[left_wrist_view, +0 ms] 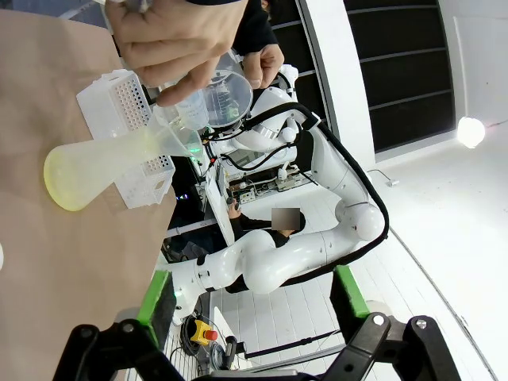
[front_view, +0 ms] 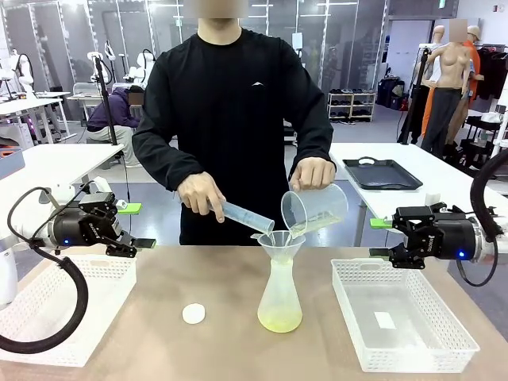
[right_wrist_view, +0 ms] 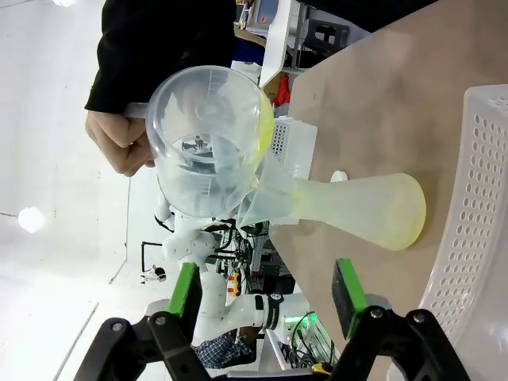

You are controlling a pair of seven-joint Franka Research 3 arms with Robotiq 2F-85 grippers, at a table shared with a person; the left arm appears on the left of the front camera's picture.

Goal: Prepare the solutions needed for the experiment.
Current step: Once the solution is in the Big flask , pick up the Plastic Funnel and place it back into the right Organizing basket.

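Observation:
The solutions show as a shallow lime-yellow layer [front_view: 279,321] in the bottom of a translucent flask [front_view: 279,294] at the table's middle, with a funnel [front_view: 278,238] in its neck. A person tips a clear beaker [front_view: 315,209] into the funnel with one hand and holds a tilted cylinder [front_view: 246,216] at it with the other. My left gripper [front_view: 136,226] hovers open to the left, and my right gripper [front_view: 379,238] hovers open to the right, both apart from the flask. The left wrist view has the flask [left_wrist_view: 79,171] beyond the left gripper [left_wrist_view: 250,298]. In the right wrist view, flask [right_wrist_view: 365,206] and beaker [right_wrist_view: 210,143] lie beyond the right gripper [right_wrist_view: 267,290].
A white basket [front_view: 48,333] sits at the left front and another white basket [front_view: 444,349] at the right front. A small white round cap [front_view: 194,313] lies on the table left of the flask. A black tray [front_view: 381,173] rests on a table behind.

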